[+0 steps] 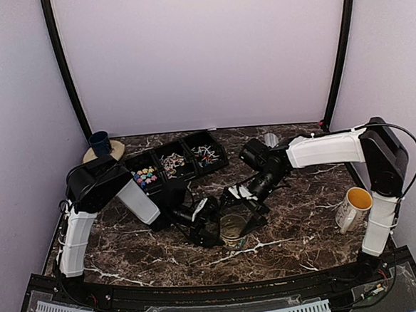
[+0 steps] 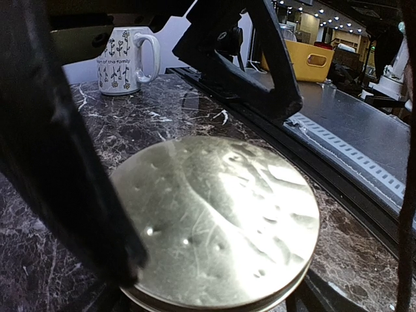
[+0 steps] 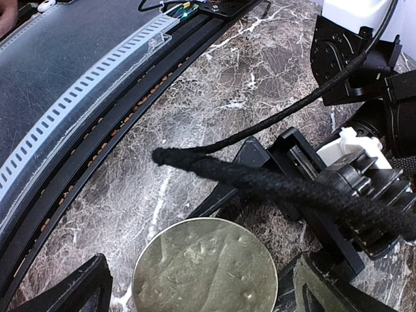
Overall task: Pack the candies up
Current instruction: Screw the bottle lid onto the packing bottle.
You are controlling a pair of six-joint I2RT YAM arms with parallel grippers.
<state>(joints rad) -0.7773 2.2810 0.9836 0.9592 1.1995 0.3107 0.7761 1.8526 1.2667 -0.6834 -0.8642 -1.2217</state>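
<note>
candies (image 1: 146, 177) lie in the tray (image 1: 155, 154), well apart from left fingers (image 2: 58, 162) and right fingers (image 3: 65, 292), both spread around a lid (image 3: 205, 266).

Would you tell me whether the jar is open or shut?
Shut: a dented metal lid covers the whole top of the jar in both wrist views.

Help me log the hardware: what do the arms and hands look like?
Left arm and right arm match: white boxy links, black joints, thin black cables outside. Left hand and right hand are black, two-fingered. A braided black cable crosses the right wrist view.
</note>
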